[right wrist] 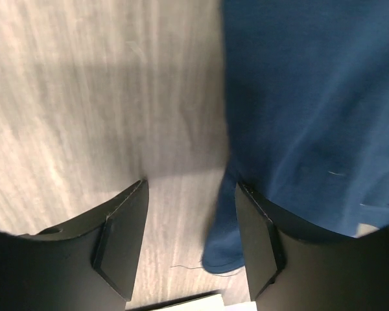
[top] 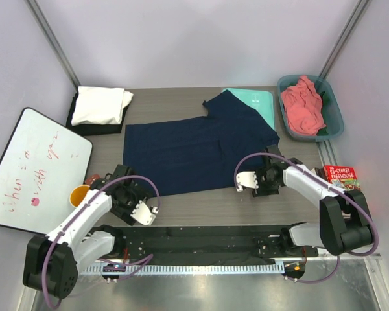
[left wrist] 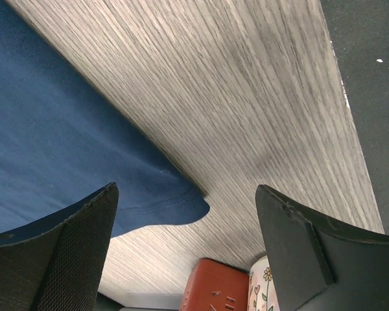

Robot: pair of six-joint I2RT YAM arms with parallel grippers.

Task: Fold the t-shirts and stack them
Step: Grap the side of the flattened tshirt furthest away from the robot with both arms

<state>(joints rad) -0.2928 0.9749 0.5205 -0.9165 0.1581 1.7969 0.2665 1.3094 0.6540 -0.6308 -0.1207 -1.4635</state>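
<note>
At the far left of the table (top: 194,204), note the pile begun: a white t-shirt (top: 102,105) folded on a black t-shirt (top: 91,129). Moving right, find the left pincer (left wrist: 187,189) low over the wood, spread wide and gripping nothing, with the near-left corner of the navy t-shirt (top: 188,152) reaching into the gap from one side in the wrist view; cannot tell whether touching cloth or just above it. Across the middle, read the navy t-shirt as spread flat, long axis running left to right along the table, far-right part lapping over the mint-green board (top: 262,102). Further right, find the right pincer (right wrist: 190,184) at the near-right corner, parted less widely, clamped on nothing, with the cloth's edge just inside one finger and bare wood under the rest of the gap. Judging from that: one near corner to each arm, each closest to the arm on its own side, so probably a paired pinch along the near edge and a fold away across the short axis, needing both sides lifted level to keep the hem straight. At the far right, leave the salmon-pink t-shirt (top: 303,107) crumpled in the teal tub (top: 339,118), well apart from both pincers.
</note>
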